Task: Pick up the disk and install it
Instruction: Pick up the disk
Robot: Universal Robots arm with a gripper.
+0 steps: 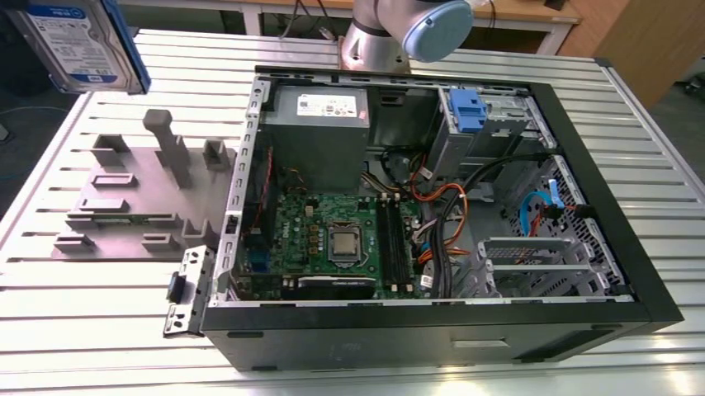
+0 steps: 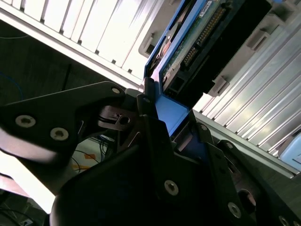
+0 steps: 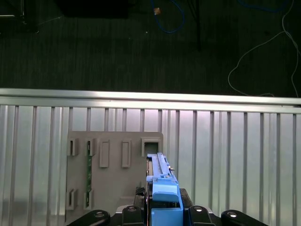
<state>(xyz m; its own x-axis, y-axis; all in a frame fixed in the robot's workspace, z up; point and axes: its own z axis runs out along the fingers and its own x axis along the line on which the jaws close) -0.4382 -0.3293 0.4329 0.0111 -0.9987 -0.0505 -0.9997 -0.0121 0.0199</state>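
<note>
A hard drive, the disk (image 1: 82, 41), hangs in the air at the exterior view's far left, above the grey holder tray (image 1: 121, 206) and well apart from the open computer case (image 1: 441, 338). In the second wrist view the gripper (image 2: 171, 115) is clamped on its blue rail frame. Held by one plastic edge, the disk may tilt or slip. Loose cables (image 1: 441, 198) beside the silver drive cage (image 1: 501, 124) could snag it.

Silver metal disk (image 1: 78, 41) in a smooth blue plastic frame (image 3: 165, 207); ribbed, shiny metal table (image 1: 99, 305); matt grey plastic fixture (image 1: 121, 206).
</note>
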